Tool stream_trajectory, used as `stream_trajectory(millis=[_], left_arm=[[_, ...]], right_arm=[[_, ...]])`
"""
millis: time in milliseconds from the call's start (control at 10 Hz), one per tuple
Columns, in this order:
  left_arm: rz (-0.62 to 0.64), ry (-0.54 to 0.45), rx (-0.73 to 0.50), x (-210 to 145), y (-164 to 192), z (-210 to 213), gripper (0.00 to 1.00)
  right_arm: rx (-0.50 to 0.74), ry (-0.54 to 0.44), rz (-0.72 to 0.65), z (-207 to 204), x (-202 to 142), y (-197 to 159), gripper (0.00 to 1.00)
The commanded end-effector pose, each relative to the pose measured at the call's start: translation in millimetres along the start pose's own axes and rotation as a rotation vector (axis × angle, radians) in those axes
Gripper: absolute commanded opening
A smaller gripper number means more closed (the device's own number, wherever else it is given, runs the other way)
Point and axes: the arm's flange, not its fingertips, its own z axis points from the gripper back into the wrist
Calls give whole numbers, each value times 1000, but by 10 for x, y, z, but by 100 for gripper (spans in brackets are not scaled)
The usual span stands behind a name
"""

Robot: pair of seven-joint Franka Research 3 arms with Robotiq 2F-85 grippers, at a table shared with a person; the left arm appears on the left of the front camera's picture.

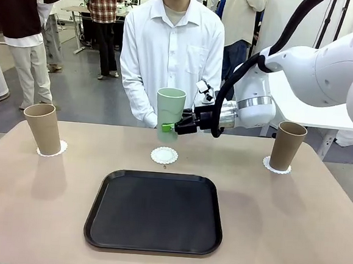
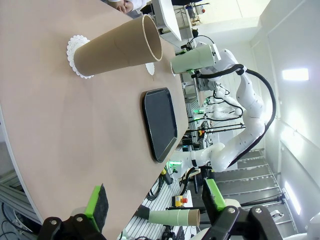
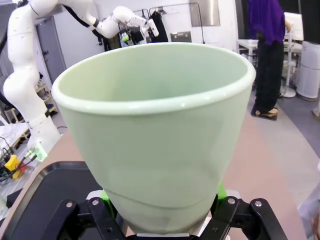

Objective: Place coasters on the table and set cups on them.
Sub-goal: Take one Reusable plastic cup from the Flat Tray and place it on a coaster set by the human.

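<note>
**Green cup held over the middle doily**

The right hand [image 1: 172, 127] was shut tight on the low part of the green cup [image 1: 169, 110]. The cup stood upright in the air, just above the empty middle coaster [image 1: 164, 155] on the surface [image 1: 279, 226]. The right arm reached in sideways from the right. The left hand [image 2: 155, 205] was wide open and held nothing. Two brown cups [image 1: 43, 128] stood on their coasters at the sides.
</note>
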Motion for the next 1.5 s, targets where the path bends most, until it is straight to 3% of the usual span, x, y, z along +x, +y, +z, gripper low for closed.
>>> stream_trajectory(millis=[0, 900, 1400], left_arm=[[-6, -2, -6, -17, -29, 11, 100], [-6, -2, -6, -17, -29, 11, 100], [-6, -2, -6, -17, -29, 11, 100]], right_arm=[[-4, 25, 42, -44, -101, -35, 82], [-1, 7, 36, -28, -167, -24, 82], [88, 43, 164, -246, -360, -266, 82]])
